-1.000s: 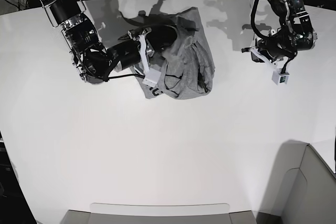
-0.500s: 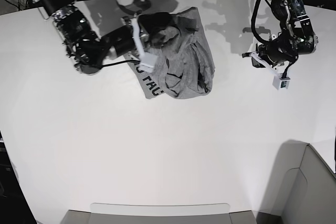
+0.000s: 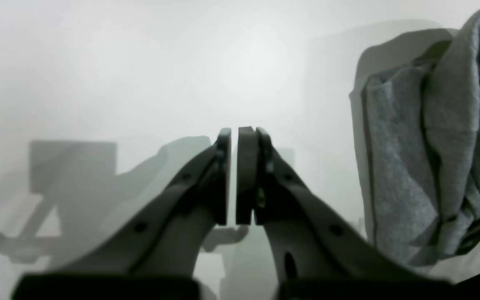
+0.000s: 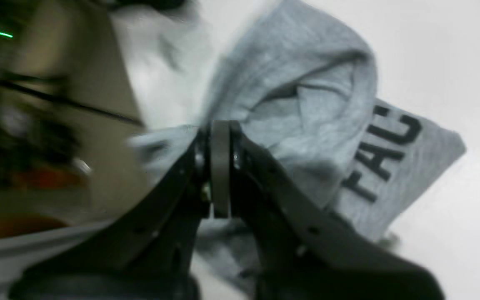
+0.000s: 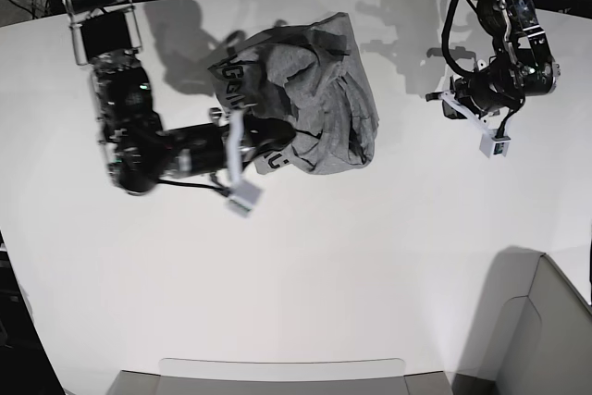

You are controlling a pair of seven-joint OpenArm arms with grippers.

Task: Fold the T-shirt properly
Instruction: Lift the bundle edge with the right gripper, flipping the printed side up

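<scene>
Left wrist view: one left tool [image 3: 232, 177], its two pads nearly together with a thin gap and nothing between them, hangs over the white counter [image 3: 140, 62]; one grey T-shirt [image 3: 427, 146] lies bunched beside it.

Right wrist view: one right tool [image 4: 220, 166] is shut and empty above the T-shirt [image 4: 306, 104], black letters "FAC" showing.

Base view: one T-shirt [image 5: 319, 104], crumpled. Right tool [image 5: 242, 150] hovers over it, empty; left tool [image 5: 444, 104] stands well apart from the T-shirt.

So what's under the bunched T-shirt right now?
White table shows all around the T-shirt; nothing else visible. Its folds hide whatever lies beneath. The right gripper is shut above it, holding nothing.
</scene>
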